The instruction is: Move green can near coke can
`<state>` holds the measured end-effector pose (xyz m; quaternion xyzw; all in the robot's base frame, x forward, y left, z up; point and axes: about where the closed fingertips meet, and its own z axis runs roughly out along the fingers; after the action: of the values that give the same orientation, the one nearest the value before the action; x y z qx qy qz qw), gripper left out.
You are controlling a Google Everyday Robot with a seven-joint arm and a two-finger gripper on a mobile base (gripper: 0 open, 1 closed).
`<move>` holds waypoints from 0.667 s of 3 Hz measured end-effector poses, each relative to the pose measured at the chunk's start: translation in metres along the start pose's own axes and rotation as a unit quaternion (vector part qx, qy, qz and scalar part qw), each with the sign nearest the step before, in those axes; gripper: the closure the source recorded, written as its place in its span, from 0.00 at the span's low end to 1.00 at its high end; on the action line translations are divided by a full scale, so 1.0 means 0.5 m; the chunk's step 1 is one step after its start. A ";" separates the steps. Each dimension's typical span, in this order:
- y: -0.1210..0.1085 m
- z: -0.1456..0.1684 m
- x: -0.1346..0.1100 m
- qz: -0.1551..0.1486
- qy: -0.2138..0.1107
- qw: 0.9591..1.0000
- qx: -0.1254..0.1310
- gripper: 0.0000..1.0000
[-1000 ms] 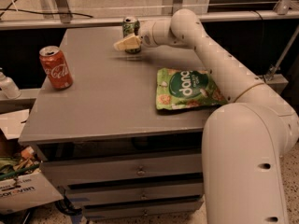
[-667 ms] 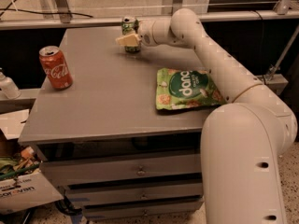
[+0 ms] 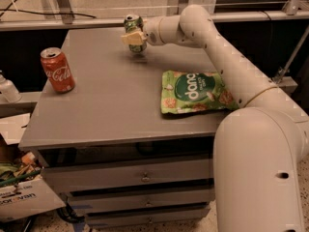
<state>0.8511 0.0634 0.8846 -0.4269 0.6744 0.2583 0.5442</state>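
Note:
The green can [image 3: 133,24] is at the far middle of the grey table [image 3: 106,110], upright, with its base just above the surface. My gripper [image 3: 134,37] reaches in from the right and is shut on it, with a cream fingertip [image 3: 131,38] across the can's lower front. The coke can [image 3: 57,69] stands upright near the table's left edge, well to the left of and nearer than the green can. My white arm [image 3: 227,57] stretches across the right side of the table.
A flat green "dang" snack bag [image 3: 195,91] lies on the table's right part, under my arm. A white bottle [image 3: 7,88] stands beyond the left edge. A cardboard box [image 3: 24,197] sits on the floor at the lower left. Drawers [image 3: 140,178] are below the tabletop.
My gripper has risen slightly with the green can in it. The coke can and snack bag have not moved.

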 end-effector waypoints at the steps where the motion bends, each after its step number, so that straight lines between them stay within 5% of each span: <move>1: 0.062 -0.035 -0.030 0.011 -0.021 0.999 -0.047 1.00; 2: 0.149 -0.062 -0.062 0.021 -0.047 0.993 -0.110 1.00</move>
<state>0.7726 0.0847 0.9143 -0.4568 0.6247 0.3621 0.5196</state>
